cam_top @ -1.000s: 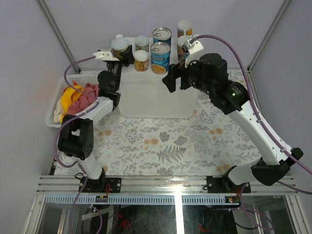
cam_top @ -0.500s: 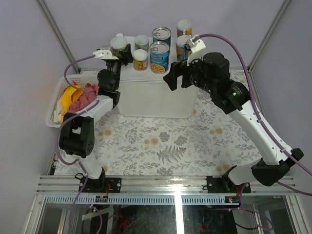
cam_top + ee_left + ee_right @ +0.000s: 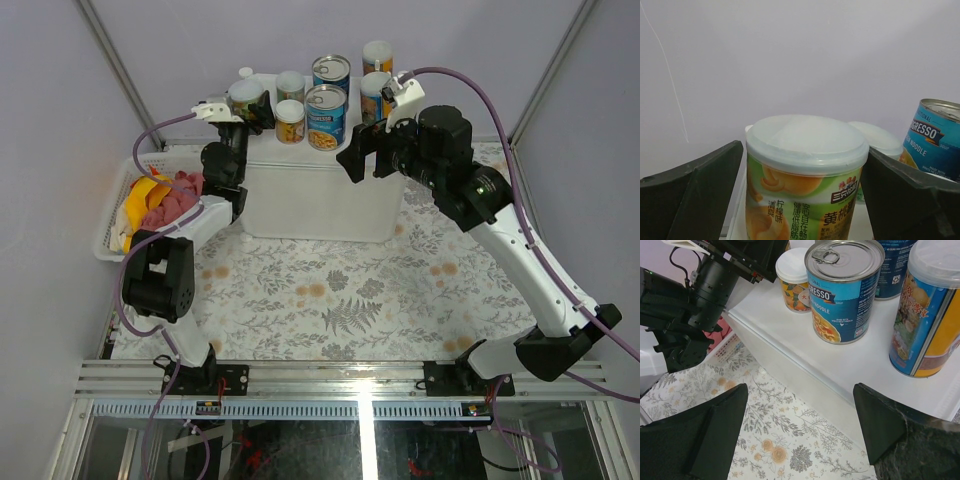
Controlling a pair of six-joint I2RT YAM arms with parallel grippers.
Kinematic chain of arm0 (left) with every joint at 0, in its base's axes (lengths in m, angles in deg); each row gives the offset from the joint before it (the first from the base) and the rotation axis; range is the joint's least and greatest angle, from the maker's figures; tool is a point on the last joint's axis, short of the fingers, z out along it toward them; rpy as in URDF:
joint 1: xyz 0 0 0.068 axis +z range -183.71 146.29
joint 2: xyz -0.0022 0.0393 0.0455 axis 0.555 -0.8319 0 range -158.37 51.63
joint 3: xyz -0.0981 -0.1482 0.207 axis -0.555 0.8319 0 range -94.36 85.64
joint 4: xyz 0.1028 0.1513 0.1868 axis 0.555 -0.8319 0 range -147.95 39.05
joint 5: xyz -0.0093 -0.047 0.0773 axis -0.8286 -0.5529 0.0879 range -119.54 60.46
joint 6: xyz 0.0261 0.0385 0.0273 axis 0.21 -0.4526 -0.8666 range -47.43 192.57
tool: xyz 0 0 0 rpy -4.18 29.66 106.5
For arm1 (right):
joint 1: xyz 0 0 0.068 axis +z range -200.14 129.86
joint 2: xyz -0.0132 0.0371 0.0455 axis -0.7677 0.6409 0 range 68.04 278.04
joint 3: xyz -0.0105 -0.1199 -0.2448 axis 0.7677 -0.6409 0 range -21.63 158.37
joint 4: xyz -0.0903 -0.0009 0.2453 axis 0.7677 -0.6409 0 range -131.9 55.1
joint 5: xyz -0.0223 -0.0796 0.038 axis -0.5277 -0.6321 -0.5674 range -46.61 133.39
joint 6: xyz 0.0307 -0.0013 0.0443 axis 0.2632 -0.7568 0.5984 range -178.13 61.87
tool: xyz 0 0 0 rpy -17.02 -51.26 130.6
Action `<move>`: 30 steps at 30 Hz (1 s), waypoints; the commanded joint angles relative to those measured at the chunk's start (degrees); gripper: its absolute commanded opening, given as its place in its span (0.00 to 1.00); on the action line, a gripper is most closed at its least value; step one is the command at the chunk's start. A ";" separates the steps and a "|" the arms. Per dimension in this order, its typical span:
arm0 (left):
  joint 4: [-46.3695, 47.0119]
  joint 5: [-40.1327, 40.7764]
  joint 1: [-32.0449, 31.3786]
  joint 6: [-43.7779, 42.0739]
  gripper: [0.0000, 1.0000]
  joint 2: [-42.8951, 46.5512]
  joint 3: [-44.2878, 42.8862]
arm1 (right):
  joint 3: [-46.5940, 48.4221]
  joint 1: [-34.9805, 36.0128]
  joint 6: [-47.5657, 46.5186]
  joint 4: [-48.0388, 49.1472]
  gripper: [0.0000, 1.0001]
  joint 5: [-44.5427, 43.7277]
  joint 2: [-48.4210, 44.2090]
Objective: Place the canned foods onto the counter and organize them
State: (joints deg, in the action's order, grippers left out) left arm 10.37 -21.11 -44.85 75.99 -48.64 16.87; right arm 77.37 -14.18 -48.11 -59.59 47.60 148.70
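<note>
My left end effector (image 3: pixel 802 150) stands open astride the green-labelled jar (image 3: pixel 805 210), which sits at the left end of the raised white shelf near 6 other cans (image 3: pixel 327 117). I should retreat straight back, level, brushing nothing. My right end effector (image 3: pixel 800 390) hovers open, empty.

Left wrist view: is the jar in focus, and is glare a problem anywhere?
Left wrist: jar label sharp, end effector fingers dark and soft. Right wrist: blue-labelled can crisp, mild sheen on its lid. Top external: bright glare streak across the near frame rail.
</note>
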 commanded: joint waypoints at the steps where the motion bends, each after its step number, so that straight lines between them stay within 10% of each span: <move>1: 2.62 3.62 1.49 1.12 0.94 0.57 1.16 | 0.64 -0.48 0.79 3.85 0.93 1.39 0.22; 30: 2.23 6.83 -3.75 1.36 1.00 10.25 9.97 | -0.86 -0.53 2.78 4.83 0.93 4.33 -1.16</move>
State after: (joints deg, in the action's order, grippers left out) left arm 9.26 -17.79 -47.91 78.13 -41.43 25.78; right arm 76.50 -14.29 -46.23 -58.10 50.55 149.82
